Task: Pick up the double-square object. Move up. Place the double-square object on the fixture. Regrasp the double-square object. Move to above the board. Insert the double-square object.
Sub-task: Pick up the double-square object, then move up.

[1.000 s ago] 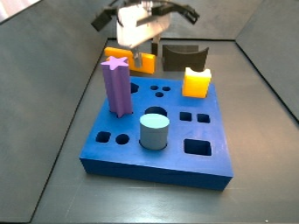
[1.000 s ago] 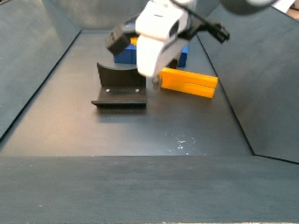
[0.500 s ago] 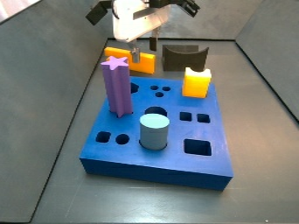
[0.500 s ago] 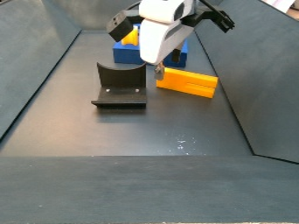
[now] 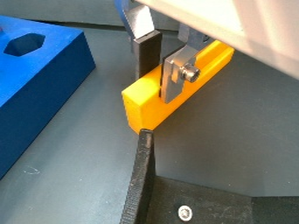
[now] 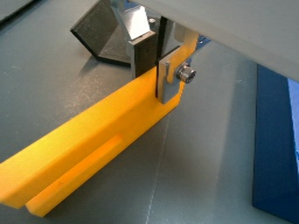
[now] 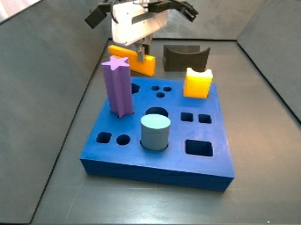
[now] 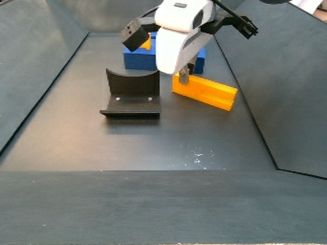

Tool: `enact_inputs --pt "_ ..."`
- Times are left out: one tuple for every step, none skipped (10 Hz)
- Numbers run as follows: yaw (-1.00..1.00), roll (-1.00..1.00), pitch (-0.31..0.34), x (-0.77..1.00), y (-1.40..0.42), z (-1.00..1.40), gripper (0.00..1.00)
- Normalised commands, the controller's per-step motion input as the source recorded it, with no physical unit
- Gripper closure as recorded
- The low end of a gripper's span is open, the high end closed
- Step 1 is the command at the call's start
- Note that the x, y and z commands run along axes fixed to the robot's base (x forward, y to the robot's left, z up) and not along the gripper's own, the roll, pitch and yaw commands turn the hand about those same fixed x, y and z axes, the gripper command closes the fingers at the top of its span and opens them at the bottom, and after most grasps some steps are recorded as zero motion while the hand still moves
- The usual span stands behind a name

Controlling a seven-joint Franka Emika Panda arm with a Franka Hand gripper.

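Two silver fingers (image 6: pixel 167 77) of the end effector (image 6: pixel 156 72) clamp the double-square object (image 6: pixel 96 146) beside the fixture (image 8: pixel 132 94).

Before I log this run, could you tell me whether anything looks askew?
Nothing stands out. The gripper holds the long orange-yellow grooved bar by one end beside the dark fixture; the blue board looks orderly.
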Motion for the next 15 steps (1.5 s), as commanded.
enact_inputs --pt "0.00 0.00 0.000 0.00 0.00 0.00 1.00" --pt "0.00 0.00 0.000 0.00 0.00 0.00 1.00" --pt "0.00 0.00 0.000 0.00 0.00 0.00 1.00" --pt "0.00 0.00 0.000 0.00 0.00 0.00 1.00" --pt "0.00 0.00 0.000 0.00 0.00 0.00 1.00" --pt "0.00 0.00 0.000 0.00 0.00 0.00 1.00" --pt "0.00 0.00 0.000 0.00 0.00 0.00 1.00" --pt "0.00 0.00 0.000 0.00 0.00 0.00 1.00" --pt "0.00 0.00 0.000 0.00 0.00 0.00 1.00" --pt "0.00 0.00 0.000 0.00 0.00 0.83 1.00" --pt "0.00 -0.02 0.038 -0.05 -0.06 0.76 1.00" --pt "0.01 -0.03 0.054 -0.05 -0.05 0.65 1.00" --pt "0.02 -0.04 0.055 -0.04 -0.03 0.52 1.00" --pt "0.02 -0.06 0.048 -0.02 -0.02 0.33 1.00" --pt "0.03 -0.07 0.042 -0.02 -0.01 0.17 1.00"
